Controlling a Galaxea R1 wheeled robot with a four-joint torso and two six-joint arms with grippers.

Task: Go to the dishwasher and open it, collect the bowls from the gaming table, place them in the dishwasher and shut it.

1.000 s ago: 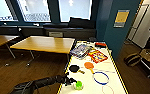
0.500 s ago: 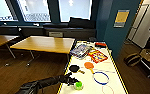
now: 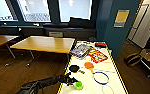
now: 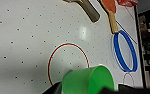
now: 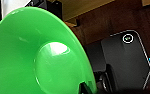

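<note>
1. Head view is showing a long white gaming table (image 3: 116, 75) with a yellow edge, running away from the robot in a room with bright windows.
2. Left arm is reaching in from the lower left. Its left gripper (image 3: 74, 83) is sitting at a small green bowl (image 3: 78, 85) near the table's near end.
3. Left wrist view is showing that green bowl close up, tilted, with dark gripper parts lying against both of its sides. I judge the gripper is closing narrowly on it. I cannot tell whether the bowl is resting on the table or lifting clear.
4. Right wrist view is showing the inside of a wide bowl (image 5: 28, 55), also green, very close, with wooden floor behind it. I cannot tell whether the right gripper is holding it, or whether it is a second bowl.
5. Further up the table a black paddle (image 3: 74, 68), an orange paddle (image 3: 89, 65) and a blue ring (image 3: 101, 78) are lying near one another, with game boxes (image 3: 97, 55) beyond them. A wooden table (image 3: 44, 43) is standing just beside, to the left.
6. Progress, as I judge it: the robot is standing at the gaming table and working on the collecting step. Carrying the bowls to the dishwasher, loading them and closing it are all remaining. Whether the dishwasher is already standing open cannot be judged from here.
</note>
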